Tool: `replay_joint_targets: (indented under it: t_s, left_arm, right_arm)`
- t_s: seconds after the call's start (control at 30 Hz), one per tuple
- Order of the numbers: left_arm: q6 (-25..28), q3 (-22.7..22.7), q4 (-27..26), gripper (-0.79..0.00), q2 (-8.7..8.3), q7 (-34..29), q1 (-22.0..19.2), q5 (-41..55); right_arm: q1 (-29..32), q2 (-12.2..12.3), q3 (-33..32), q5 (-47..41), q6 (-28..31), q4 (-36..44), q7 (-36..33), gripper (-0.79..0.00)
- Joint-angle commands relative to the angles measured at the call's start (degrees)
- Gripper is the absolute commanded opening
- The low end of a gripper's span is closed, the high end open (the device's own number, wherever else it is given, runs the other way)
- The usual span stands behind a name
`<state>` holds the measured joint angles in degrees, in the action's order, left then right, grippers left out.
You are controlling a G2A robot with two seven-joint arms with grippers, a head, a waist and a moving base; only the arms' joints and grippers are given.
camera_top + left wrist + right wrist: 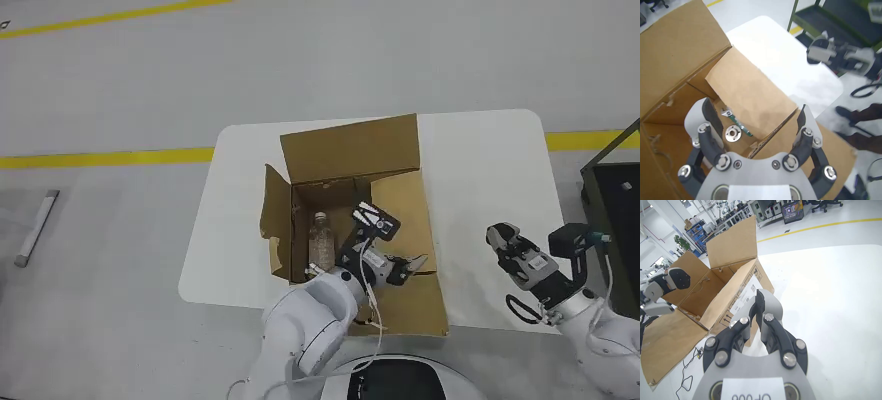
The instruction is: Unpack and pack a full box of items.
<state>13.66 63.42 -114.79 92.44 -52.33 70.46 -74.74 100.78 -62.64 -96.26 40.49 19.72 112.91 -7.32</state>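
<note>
While the fingers [712,113] of the left gripper [757,115] stand spread wide with nothing between them, we see the pads [761,302] of the right gripper [757,308] pressed tight together, likewise gripping nothing. The left gripper hangs over the near right part of the open cardboard box [340,192]. One finger is above the inside and the other above the near flap [415,305], which lies folded outward toward the robot. Down on the box floor, just past that inner finger, we make out a wrench [735,121] with a green handle, and a round metal disc [733,133] with a centre hole just beside it. From above we also find a clear bottle [320,240] lying inside near the left wall. The right flap [403,212] leans in over part of the opening, the back flap [350,148] stands up, and the left flap [272,225] tilts outward. The box sits on a white table [480,170] with rounded corners. The right gripper hangs above the table's near right area, well apart from the box, with bare tabletop under it. Past the table's right edge we see a dark green rack [612,215].
</note>
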Motion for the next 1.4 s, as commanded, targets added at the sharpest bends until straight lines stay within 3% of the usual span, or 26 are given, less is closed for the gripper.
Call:
replay_joint_targets:
  t_s: [0.0, 0.13, 0.27, 0.7, 0.97, 1.37]
  left_arm:
    - [-4.7, 1.0, 2.3, 0.000, 0.40, -0.1, -1.8, 8.1]
    - [-12.0, 3.0, 8.1, 0.000, 1.01, -2.1, -5.9, 19.2]
    - [-13.3, 4.1, 11.5, 0.000, 0.89, -2.6, -7.8, 21.8]
    - [-13.3, 4.6, 12.4, 0.000, 0.65, -2.4, -7.8, 22.0]
    - [-18.8, 4.9, 15.9, 0.000, 0.72, 5.0, -6.8, 24.7]
    - [-21.6, 5.1, 21.4, 0.000, 0.28, 9.1, -7.3, 26.9]
  right_arm:
    - [0.3, 0.0, -0.4, -0.2, 0.2, 0.1, -0.1, -0.785]
    - [0.9, -0.1, -0.9, -0.5, 0.2, 0.6, -0.2, -0.785]
    - [1.0, -0.1, -1.0, -0.4, 0.4, 0.9, -0.3, -0.785]
    - [0.8, -0.3, -0.5, 0.5, 0.8, 1.2, -1.8, -0.785]
    - [0.6, -0.4, -0.2, 0.7, 1.0, 0.8, -2.5, -0.785]
    - [1.3, -0.6, 1.2, 1.9, 0.8, -0.4, -2.1, -0.785]
